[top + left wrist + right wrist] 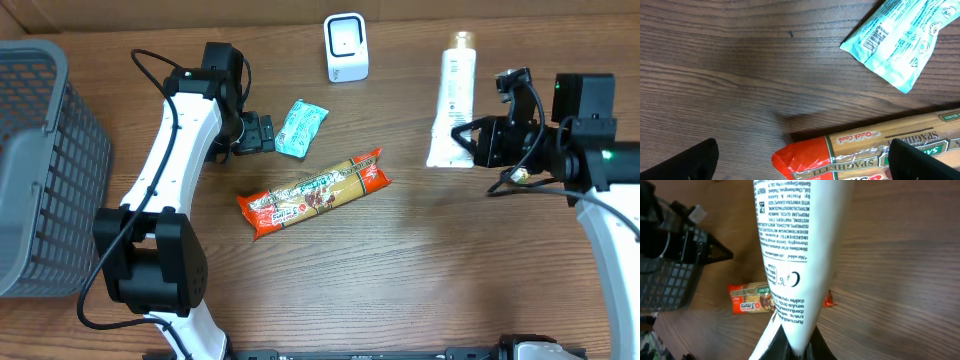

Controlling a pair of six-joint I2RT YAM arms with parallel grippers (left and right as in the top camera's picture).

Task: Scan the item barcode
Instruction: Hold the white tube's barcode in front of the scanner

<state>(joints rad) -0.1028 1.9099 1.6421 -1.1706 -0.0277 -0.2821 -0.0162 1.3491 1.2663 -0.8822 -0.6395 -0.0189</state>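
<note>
My right gripper (468, 142) is shut on the flat crimped end of a white tube (454, 90) with a gold cap. The tube points toward the far edge, to the right of the white barcode scanner (346, 47). In the right wrist view the tube (795, 250) runs up from the shut gripper (796, 349), its printed text side facing the camera. My left gripper (262, 133) is open beside a teal sachet (300, 127). In the left wrist view the open gripper (805, 165) holds nothing and hangs over one end of a spaghetti packet (865, 155).
The orange spaghetti packet (313, 192) lies diagonally mid-table. The teal sachet (905, 40) shows a barcode. A grey wire basket (40, 160) stands at the left edge.
</note>
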